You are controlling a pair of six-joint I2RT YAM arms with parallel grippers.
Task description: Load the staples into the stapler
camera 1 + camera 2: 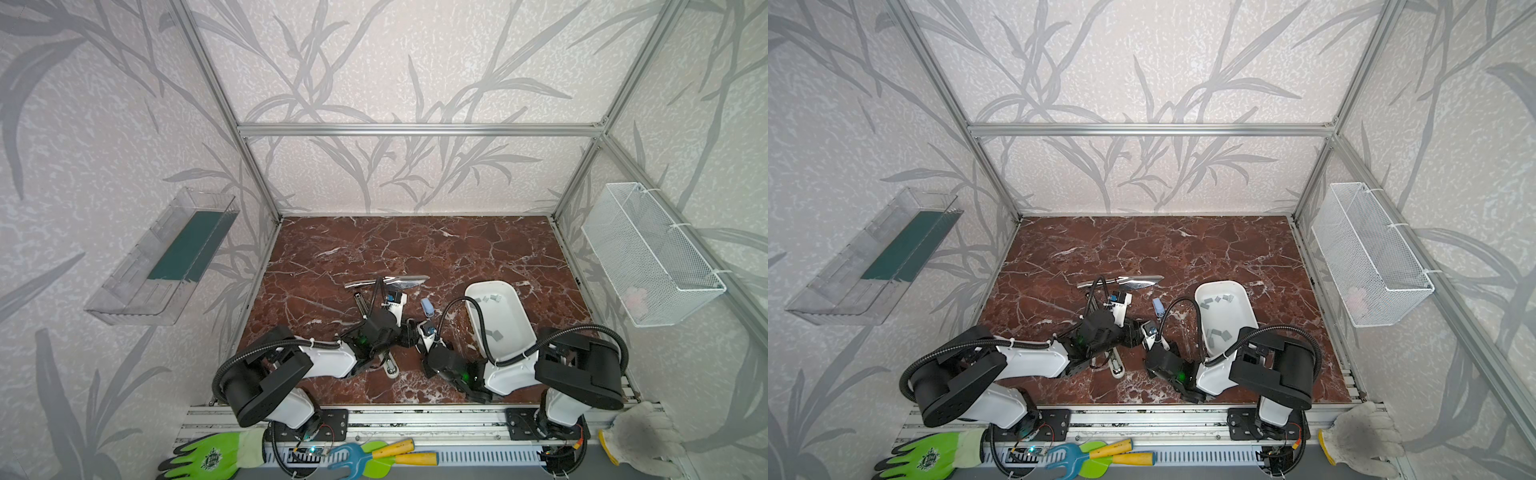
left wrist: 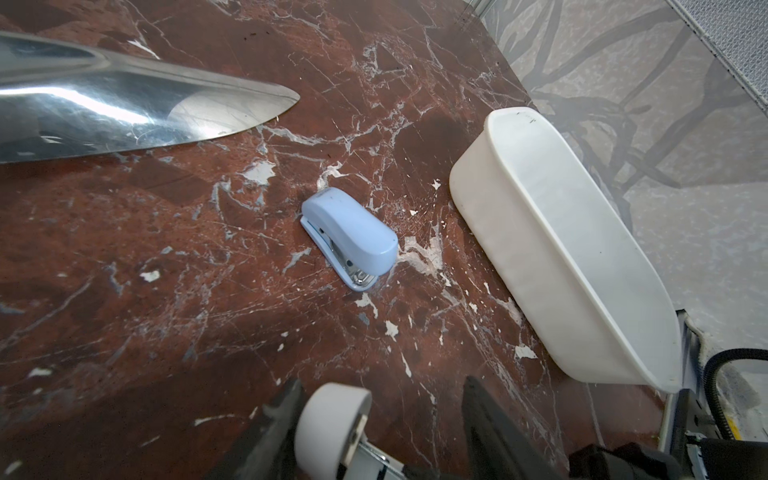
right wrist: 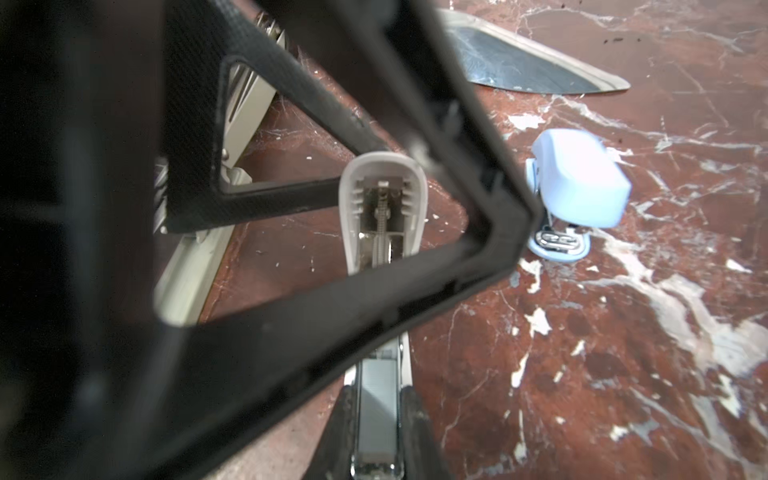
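The right fingers (image 3: pixel 419 436) are pinching nearly closed on the metal channel of the white stapler (image 3: pixel 382 199), one finger pressing on each side of it. The stapler's lid is standing swung up from that channel, showing its spring and ribbed underside in the right wrist view. A pale grey block is lying in the channel between the fingers; whether it is a staple strip cannot be told.

The left fingers (image 2: pixel 490 424) are standing partly open around the rounded white end of that lid. It is sitting just beside one finger with a clear gap to the other, so nothing is being gripped there.

In both top views the two arms are meeting low over the near middle of the tabletop (image 1: pixel 415 249). The staples (image 1: pixel 492 298) are lying as small grey strips in the white tub (image 1: pixel 513 328) on the right of the tabletop, in two loose clusters, one at its far end and one nearer.

A small blue stapler (image 2: pixel 349 239) is resting closed beside the tub, apart from it, and a steel knife (image 2: pixel 124 108) is lying beyond.
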